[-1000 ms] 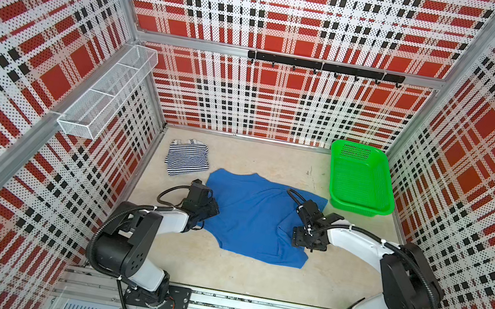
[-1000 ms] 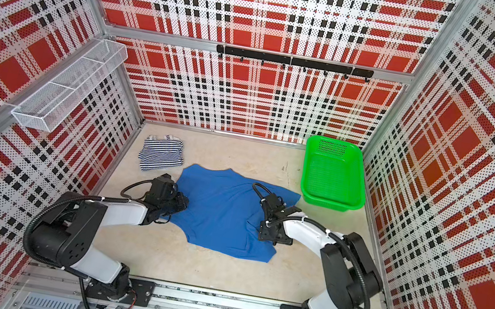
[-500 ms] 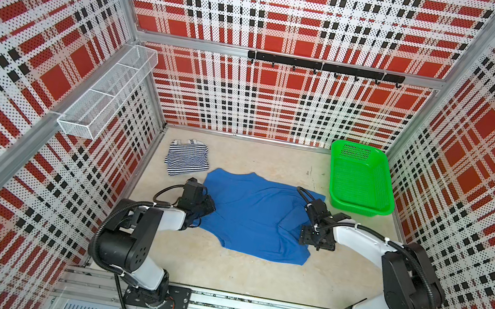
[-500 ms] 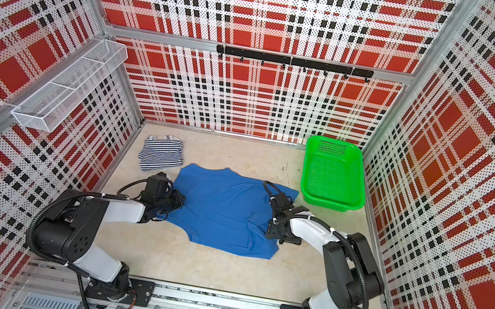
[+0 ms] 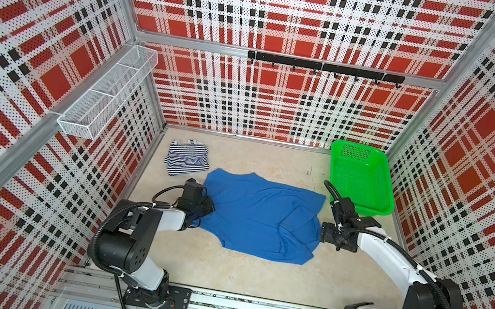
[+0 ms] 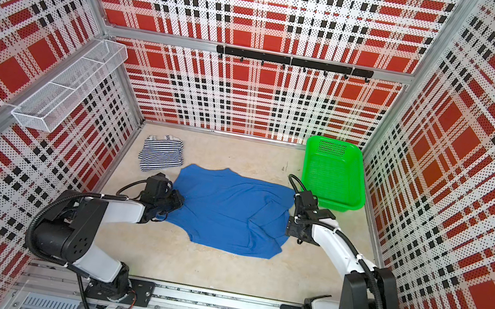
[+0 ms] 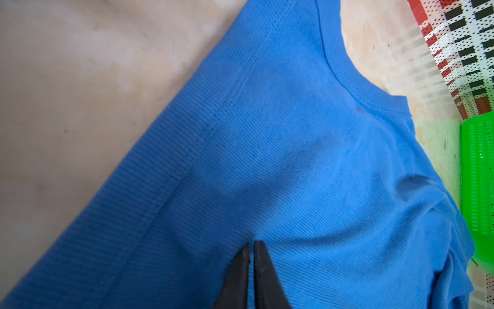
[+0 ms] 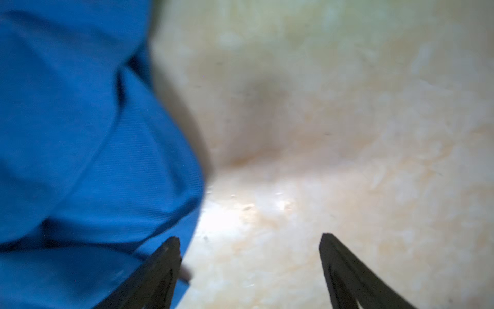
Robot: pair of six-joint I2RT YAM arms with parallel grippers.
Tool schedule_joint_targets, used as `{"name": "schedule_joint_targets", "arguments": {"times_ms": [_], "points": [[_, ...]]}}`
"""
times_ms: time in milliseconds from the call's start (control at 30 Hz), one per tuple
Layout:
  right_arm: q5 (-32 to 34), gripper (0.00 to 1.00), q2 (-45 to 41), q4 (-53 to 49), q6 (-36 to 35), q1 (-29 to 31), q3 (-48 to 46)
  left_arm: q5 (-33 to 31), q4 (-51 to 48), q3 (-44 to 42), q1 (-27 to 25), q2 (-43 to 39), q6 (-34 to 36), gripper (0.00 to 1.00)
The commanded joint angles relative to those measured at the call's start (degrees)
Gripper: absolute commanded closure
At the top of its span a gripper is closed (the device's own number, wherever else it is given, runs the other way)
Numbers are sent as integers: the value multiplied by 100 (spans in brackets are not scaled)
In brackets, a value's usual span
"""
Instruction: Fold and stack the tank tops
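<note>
The plain blue tank top [image 5: 262, 216] [image 6: 229, 210] lies spread on the table's middle, with folds bunched along its right side. My left gripper [image 5: 206, 206] [image 6: 177, 202] is at its left edge; in the left wrist view the gripper [image 7: 251, 244] is shut on a thin pinch of the blue cloth [image 7: 294, 160]. My right gripper [image 5: 323, 233] [image 6: 290, 226] stands open just off the top's right edge, over bare table [image 8: 248, 238], with the blue cloth [image 8: 80, 133] beside one finger. The striped tank top [image 5: 187, 158] [image 6: 162, 152] lies folded at the back left.
A green mesh basket [image 5: 360, 210] [image 6: 333, 205] stands at the back right, close behind my right gripper. A white wire shelf [image 5: 105, 96] hangs on the left wall and a black hook rail [image 5: 323, 67] on the back wall. Bare table lies in front of the blue top.
My right gripper has slid rightward off the blue top to its right edge and opened a little wider. My left gripper's jaws have closed on the top's left edge.
</note>
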Motion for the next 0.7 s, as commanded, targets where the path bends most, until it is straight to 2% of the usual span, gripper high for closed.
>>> {"name": "schedule_joint_targets", "arguments": {"times_ms": [0, 133, 267, 467, 567, 667], "points": [[-360, 14, 499, 289, 298, 283, 90, -193, -434, -188, 25, -54, 73, 88], [-369, 13, 939, 563, 351, 297, -15, -137, -365, -157, 60, 11, 77, 88], [-150, 10, 737, 305, 495, 231, -328, -66, -308, -102, 126, 103, 68, 88], [-158, 10, -294, -136, 269, -872, -811, -157, -406, -76, 191, -23, 83, 89], [-564, 10, -496, -154, 17, -894, -462, 42, -623, 46, 112, -273, 102, 86], [-1705, 14, -537, 228, -555, -850, -188, -17, -1189, 419, -70, -650, 165, 75]]}}
